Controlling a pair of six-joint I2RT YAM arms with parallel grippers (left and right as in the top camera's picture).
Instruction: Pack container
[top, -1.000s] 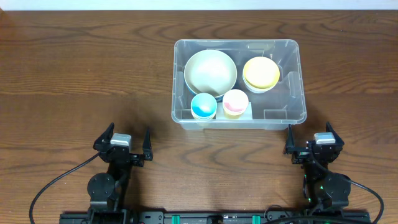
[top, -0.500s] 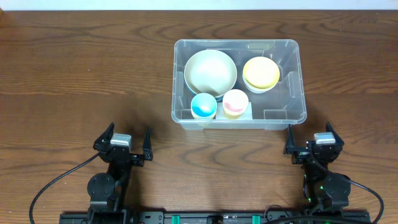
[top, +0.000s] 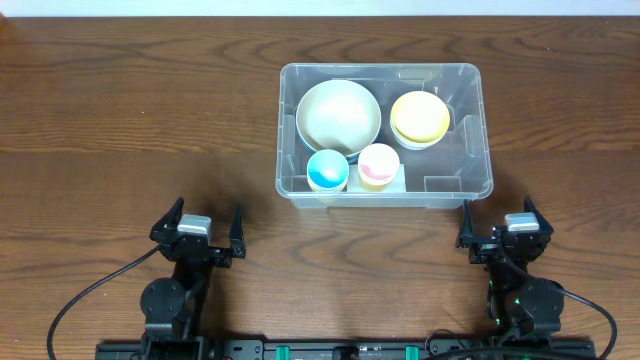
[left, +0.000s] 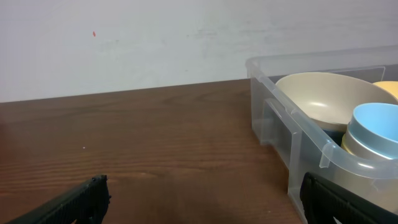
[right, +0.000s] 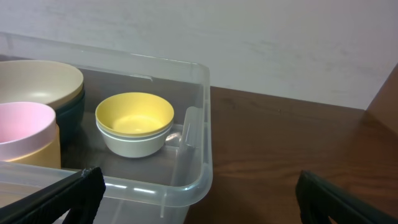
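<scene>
Container (top: 380, 68) sits right of centre on the table (top: 120, 120), holding bowls (top: 338, 113) and cups (top: 327, 170); left gripper (top: 208, 212) and right gripper (top: 497, 212) both gape wide, empty. A low reach could clip its rim and shove it

My left gripper (top: 208, 209) sits in front of the container (top: 483, 130) and off to the left of its near left corner, well apart from it; the jaws stand spread wide with nothing between them; my right gripper (top: 497, 206) sits just in front of the container's near right corner, jaws equally wide and empty; my left arm (top: 170, 298) and right arm (top: 530, 300) are folded low behind the grippers, wrists pointing toward the container; in the left wrist view my dark fingers (left: 74, 202) show only at the bottom corners.
</scene>
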